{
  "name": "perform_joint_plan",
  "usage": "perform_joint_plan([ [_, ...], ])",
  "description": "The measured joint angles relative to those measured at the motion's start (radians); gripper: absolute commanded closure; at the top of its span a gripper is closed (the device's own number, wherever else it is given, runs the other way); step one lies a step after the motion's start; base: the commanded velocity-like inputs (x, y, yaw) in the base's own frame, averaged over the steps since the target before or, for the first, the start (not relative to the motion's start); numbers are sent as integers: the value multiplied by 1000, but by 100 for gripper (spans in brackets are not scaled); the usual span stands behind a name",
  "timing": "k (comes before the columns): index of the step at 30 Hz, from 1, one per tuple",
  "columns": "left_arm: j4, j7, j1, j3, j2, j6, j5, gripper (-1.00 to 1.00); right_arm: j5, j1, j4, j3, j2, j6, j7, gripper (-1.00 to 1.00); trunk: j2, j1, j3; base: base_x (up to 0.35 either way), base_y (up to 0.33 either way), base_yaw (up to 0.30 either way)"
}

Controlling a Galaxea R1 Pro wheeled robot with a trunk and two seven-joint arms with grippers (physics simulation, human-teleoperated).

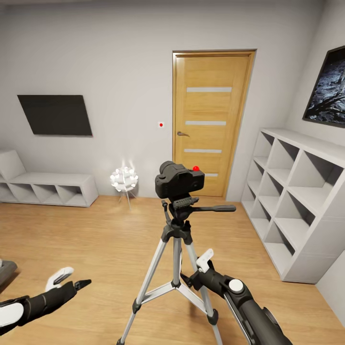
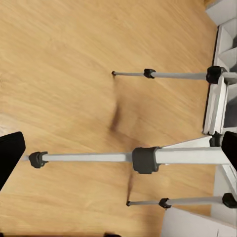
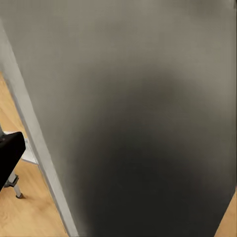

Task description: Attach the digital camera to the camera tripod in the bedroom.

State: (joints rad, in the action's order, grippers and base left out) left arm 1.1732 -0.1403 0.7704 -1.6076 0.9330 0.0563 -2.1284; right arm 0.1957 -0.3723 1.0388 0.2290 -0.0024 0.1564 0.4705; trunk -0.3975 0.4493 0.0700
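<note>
My head camera looks forward and slightly down across the bedroom toward the wooden door [image 1: 211, 122], with the camera tripod [image 1: 177, 268] standing close in front of me. My left wrist camera faces the wood floor [image 2: 59, 59] from nearby and catches the tripod's legs — the part it shares with the head view. My right wrist camera sits hard against a blurred grey surface, floor at the edge.

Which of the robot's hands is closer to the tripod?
Right. The right hand sits against the camera tripod, between its legs; the left hand hangs well off to the side, above the floor.
</note>
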Motion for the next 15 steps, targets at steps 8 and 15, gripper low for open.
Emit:
perform_joint_plan([
  [8, -31, 6, -16, 0, -26, 4, -6, -100, 0, 0, 12, -2, -2, -16, 2, -100, 0, 0, 0, 0, 0, 0],
  [15, -54, 7, -31, 0, -30, 6, -8, -100, 0, 3, 28, -1, -2, -18, 2, -100, 0, 0, 0, 0, 0, 0],
])
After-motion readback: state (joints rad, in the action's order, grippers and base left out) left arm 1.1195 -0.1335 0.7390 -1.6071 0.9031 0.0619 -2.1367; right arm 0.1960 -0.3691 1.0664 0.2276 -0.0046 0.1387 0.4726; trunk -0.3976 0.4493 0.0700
